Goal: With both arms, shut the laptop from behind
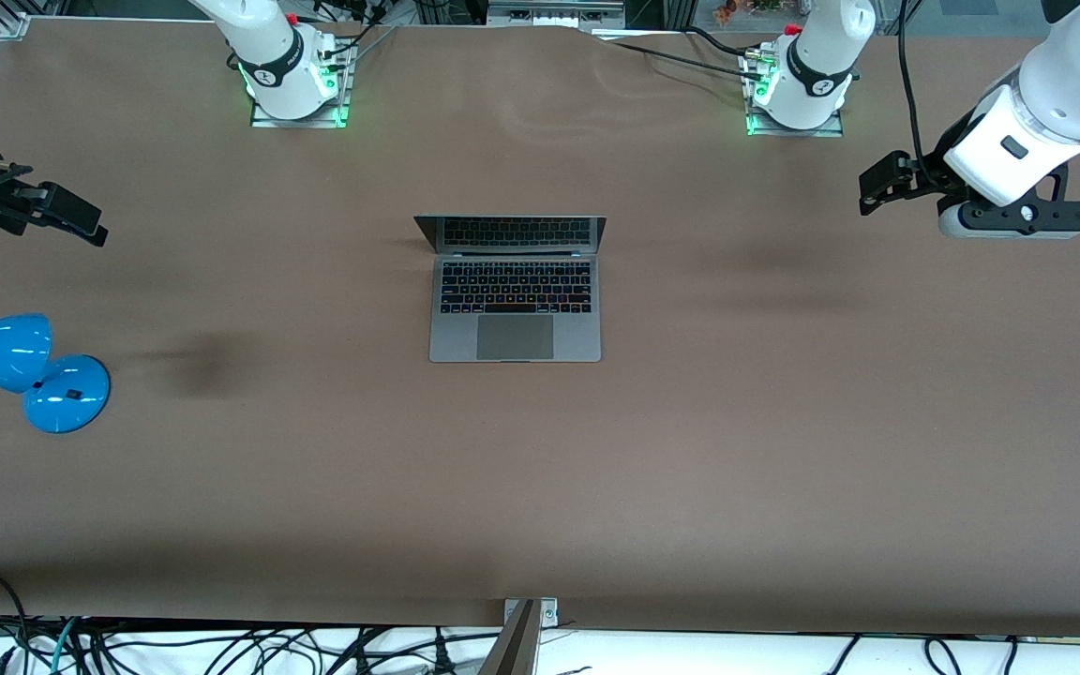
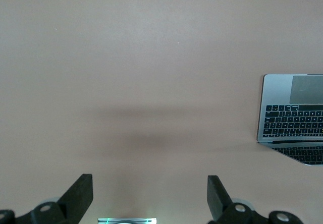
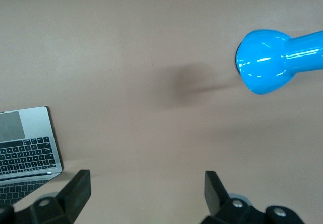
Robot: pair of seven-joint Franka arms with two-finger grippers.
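The space-grey laptop [image 1: 515, 309] stands open in the middle of the table, its screen upright and its lid toward the arm bases. My left gripper [image 1: 877, 186] is open and empty, up over bare table toward the left arm's end, well apart from the laptop. My right gripper [image 1: 71, 217] is open and empty, up over bare table toward the right arm's end. In the left wrist view the laptop [image 2: 292, 118] shows at the edge, away from the open gripper [image 2: 150, 183]. In the right wrist view it [image 3: 25, 153] lies at the edge beside the open gripper [image 3: 146, 180].
A blue desk lamp [image 1: 24, 366] stands at the right arm's end of the table, nearer the front camera than the right gripper; its head shows in the right wrist view [image 3: 267, 60]. The arm bases [image 1: 292, 80] [image 1: 798, 89] stand along the table's back edge.
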